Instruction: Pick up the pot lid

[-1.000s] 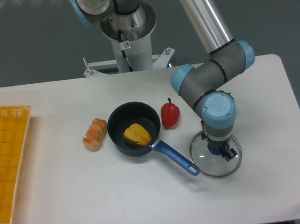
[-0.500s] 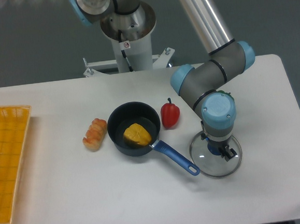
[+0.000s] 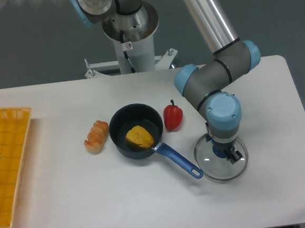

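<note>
Two-finger gripper with black fingertips (image 3: pixel 222 146) closed on blue knob (image 3: pixel 219 151) of round clear glass lid (image 3: pixel 214 169), right of and nearer camera than round black pan (image 3: pixel 148 116); reach and grasp look done, clear lift unconfirmed, raising left.

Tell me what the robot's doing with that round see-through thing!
The robot is picking up a pot lid. Its gripper is pointing down with its two fingers on either side of the lid's blue knob. The lid and the arm have both shifted a tiny bit together, so it seems to have hold of it. I can't tell whether the lid is off the table yet. The black pan, with something yellow in it, is beside them.
</note>
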Motion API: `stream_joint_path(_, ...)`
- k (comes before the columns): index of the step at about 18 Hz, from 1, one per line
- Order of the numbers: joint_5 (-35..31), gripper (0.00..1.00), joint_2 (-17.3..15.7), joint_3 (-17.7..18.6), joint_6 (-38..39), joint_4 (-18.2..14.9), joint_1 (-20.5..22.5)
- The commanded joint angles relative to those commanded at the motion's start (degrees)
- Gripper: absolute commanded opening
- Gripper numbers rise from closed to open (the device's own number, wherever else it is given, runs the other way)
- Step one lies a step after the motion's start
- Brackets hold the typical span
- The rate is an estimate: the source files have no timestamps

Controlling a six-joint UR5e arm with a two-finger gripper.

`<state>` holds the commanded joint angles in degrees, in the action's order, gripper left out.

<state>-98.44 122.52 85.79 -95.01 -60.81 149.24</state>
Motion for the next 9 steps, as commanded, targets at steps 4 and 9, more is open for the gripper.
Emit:
stream_joint_path(4, 0.35, 0.61, -1.41, -1.59, 0.0, -4.58, 0.09)
stream_joint_path(9, 1.85, 0.61, -2.99, -2.64, 0.0, -8.27, 0.09)
